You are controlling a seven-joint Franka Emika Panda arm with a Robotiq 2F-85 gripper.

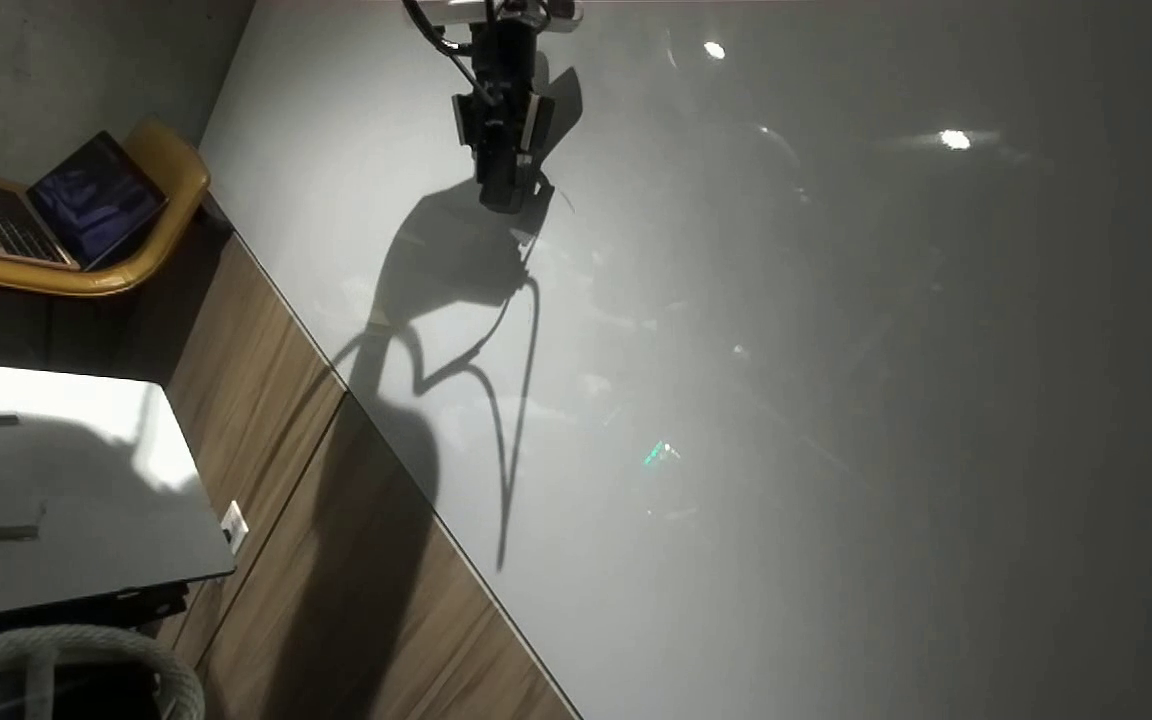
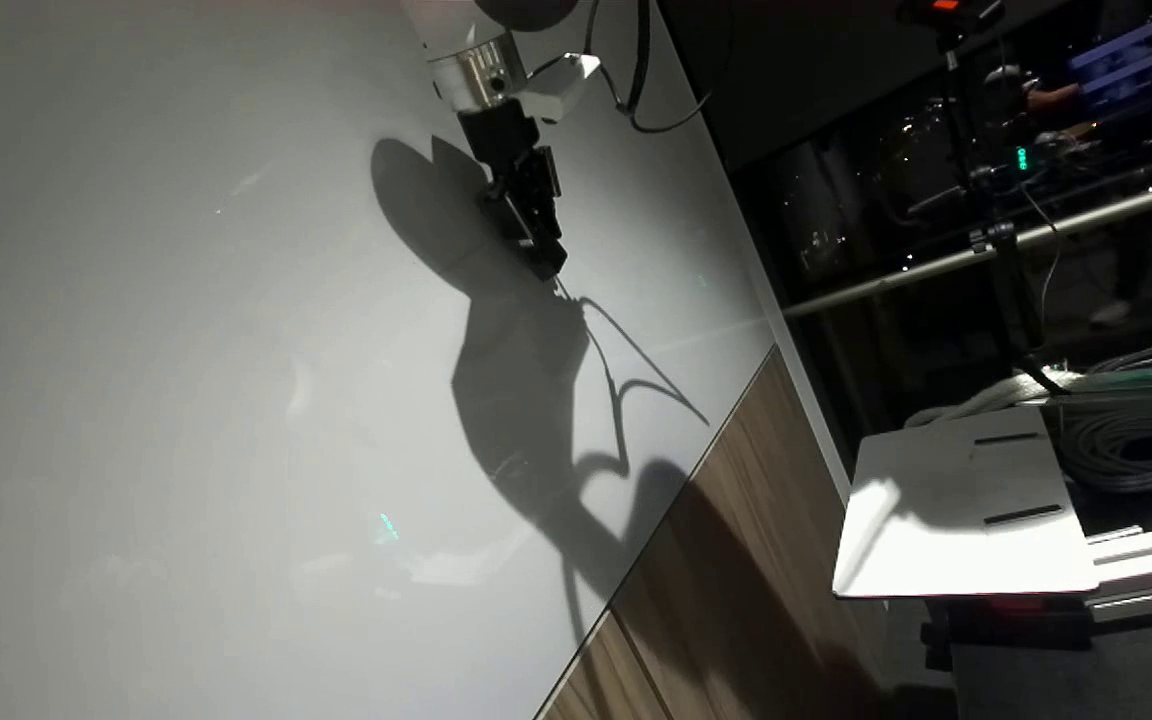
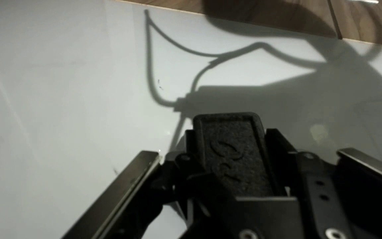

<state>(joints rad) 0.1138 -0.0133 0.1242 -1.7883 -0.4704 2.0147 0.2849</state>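
Note:
A dark, rounded rectangular block (image 3: 235, 159) with a raised rim and an embossed mark sits between the fingers of my gripper (image 3: 233, 141) in the wrist view. One finger presses each side, so the jaws are closed on it. Its rear end is hidden by the gripper's body. In both exterior views the block (image 1: 506, 185) sticks out beyond my gripper (image 2: 524, 210), pointing down towards a large glossy white board (image 1: 786, 400). Whether the block touches the board cannot be made out. Tiny dark specks (image 3: 160, 85) show on the board near the block.
Wood panelling (image 1: 366, 560) borders the board, and the arm's shadow falls across both. A yellow chair (image 1: 161, 200) holds an open laptop (image 1: 96, 200). A pale flat plate (image 2: 966, 510) stands off the panelling, close to coiled cables (image 2: 1136, 450). Cables (image 2: 641, 80) hang by the wrist.

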